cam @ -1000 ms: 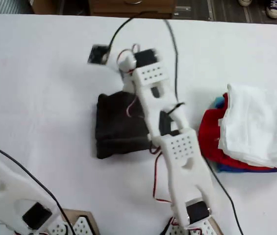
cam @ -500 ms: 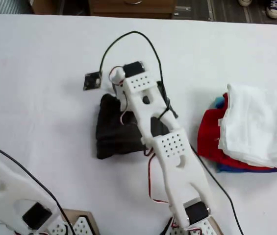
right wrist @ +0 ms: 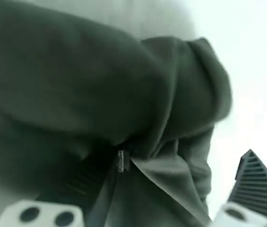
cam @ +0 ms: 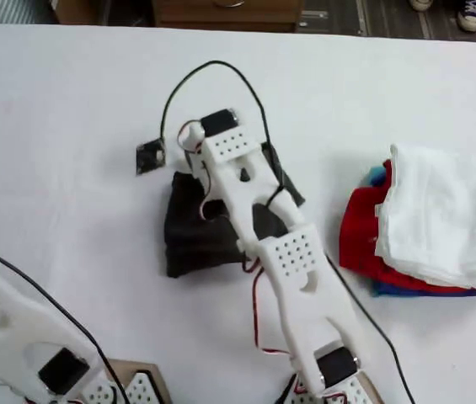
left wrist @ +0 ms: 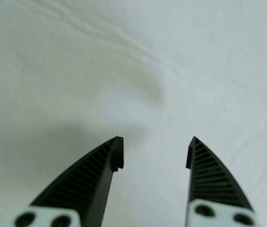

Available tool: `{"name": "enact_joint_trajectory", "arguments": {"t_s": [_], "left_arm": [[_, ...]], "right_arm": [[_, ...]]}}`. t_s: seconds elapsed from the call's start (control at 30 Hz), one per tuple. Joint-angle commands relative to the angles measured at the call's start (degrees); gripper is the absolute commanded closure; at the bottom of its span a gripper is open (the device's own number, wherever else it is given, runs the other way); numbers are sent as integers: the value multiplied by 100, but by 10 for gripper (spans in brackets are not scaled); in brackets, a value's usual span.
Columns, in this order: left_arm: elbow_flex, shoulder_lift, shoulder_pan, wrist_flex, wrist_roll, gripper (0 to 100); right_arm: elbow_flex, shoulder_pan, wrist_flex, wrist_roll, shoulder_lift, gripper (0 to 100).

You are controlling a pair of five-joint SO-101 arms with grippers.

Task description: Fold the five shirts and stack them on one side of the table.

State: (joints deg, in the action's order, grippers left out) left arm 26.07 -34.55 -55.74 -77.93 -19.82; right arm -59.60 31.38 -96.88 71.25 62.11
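Since shifting leftward over the last second, poised on the dark shirt (cam: 191, 227) at table centre, right gripper (right wrist: 185, 158) spread around a bunched fold. Left gripper (left wrist: 155, 144) spread too, over bare table (cam: 69, 101). Probably tidying the last fold before adding to the stack (cam: 440, 219) at right.

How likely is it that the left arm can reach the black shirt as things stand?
Probably yes, though awkwardly. The left arm sits back with the left gripper open over the table. Nothing lies between it and the black shirt, but the right arm lies across that shirt.
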Motion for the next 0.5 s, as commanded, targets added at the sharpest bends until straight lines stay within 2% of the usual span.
{"name": "enact_joint_trajectory", "arguments": {"t_s": [0.0, 0.23, 0.47], "left_arm": [[66, 97, -53, -105, -18, 759], [66, 97, -97, -167, -9, 759], [66, 97, -97, -167, -9, 759]], "right_arm": [[79, 286, -101, -440, 57, 632], [193, 268, -119, -1565, 110, 632], [1292, 409, -127, -1697, -347, 632]]}}
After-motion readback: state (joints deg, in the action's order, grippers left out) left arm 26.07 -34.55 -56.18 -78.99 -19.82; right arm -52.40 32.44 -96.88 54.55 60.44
